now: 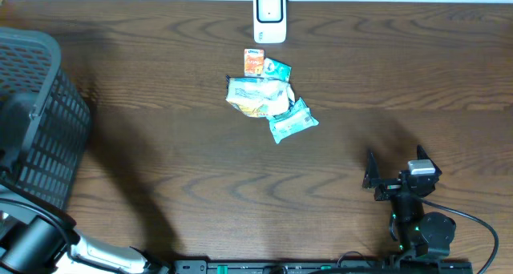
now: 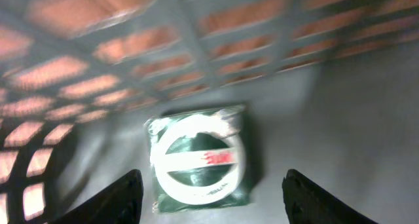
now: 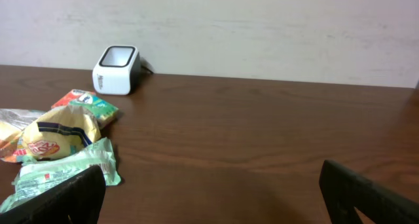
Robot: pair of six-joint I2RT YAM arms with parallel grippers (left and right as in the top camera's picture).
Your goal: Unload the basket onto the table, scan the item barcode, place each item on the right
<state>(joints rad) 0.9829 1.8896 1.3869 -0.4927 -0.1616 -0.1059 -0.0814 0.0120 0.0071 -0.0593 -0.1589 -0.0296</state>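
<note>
Dark wood table (image 1: 361,50) | pale wall (image 3: 262,27) | left hand (image 2: 213,185) spread | right hand (image 3: 213,178) spread, empty

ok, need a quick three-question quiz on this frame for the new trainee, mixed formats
1. Fill the gap: the green-and-white packet below the open left hand lies on the floor of the ___.
2. Pick one: the white scanner stands A) beside the right arm, B) at the far edge of the table, beyond the pile of packets, C) at the near edge.
3. True or false: the right hand is shut on a packet.

Key: 1 basket; 2 B; 3 false, it is open and empty.
</note>
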